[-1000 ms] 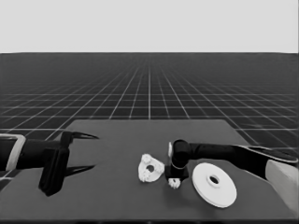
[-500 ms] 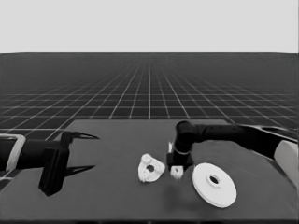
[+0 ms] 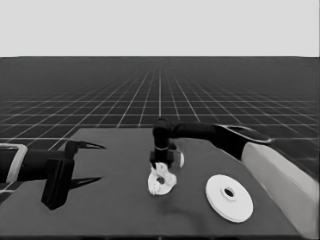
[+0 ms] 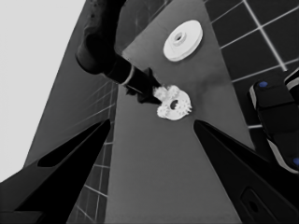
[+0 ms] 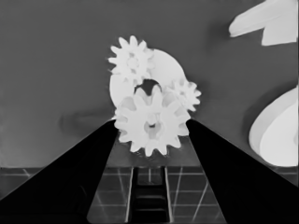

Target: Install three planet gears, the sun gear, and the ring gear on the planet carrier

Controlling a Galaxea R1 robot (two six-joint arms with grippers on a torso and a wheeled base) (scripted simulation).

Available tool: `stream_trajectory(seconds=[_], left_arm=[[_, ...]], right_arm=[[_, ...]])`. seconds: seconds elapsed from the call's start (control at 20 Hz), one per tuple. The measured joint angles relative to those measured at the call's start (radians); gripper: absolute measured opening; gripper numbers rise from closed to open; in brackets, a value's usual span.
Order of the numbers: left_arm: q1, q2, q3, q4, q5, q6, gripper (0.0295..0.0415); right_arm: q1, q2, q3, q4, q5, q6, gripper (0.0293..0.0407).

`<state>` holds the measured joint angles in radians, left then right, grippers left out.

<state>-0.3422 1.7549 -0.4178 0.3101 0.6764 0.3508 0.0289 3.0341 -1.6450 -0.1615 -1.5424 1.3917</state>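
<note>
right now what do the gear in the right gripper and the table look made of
The gear between the right gripper fingers looks like matte white plastic: even white, crisp moulded teeth, no shine, though a render leaves this open. The table looks like a dark, smooth, dull sheet with only faint sheen; its material is unclear.

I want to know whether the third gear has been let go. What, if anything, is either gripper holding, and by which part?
The right gripper holds a small gear by its toothed rim, over the smaller round part. The left gripper, parked at the table's left end, holds nothing.
</note>
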Motion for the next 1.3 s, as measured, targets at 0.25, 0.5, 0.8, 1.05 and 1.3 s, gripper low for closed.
stream_trajectory(seconds=[0.25,0.5,0.8,1.05,1.3], left_arm=[[0.0,0.0,0.0,0.0,0.0,0.0,0.0385],[0.0,0.0,0.0,0.0,0.0,0.0,0.0385],[0.0,0.0,0.0,0.0,0.0,0.0,0.0385],[0.0,0.0,0.0,0.0,0.0,0.0,0.0385],[0.0,0.0,0.0,0.0,0.0,0.0,0.0385]], right_arm=[[-0.047,0.023,-0.054,-0.048,0.014,-0.028,0.031],[-0.119,0.036,-0.102,-0.112,0.037,-0.057,0.031],[-0.131,0.036,-0.106,-0.116,0.039,-0.048,0.0309],[-0.131,0.036,-0.106,-0.116,0.039,-0.001,0.0309],[-0.131,0.036,-0.106,-0.116,0.039,0.052,0.0309]])
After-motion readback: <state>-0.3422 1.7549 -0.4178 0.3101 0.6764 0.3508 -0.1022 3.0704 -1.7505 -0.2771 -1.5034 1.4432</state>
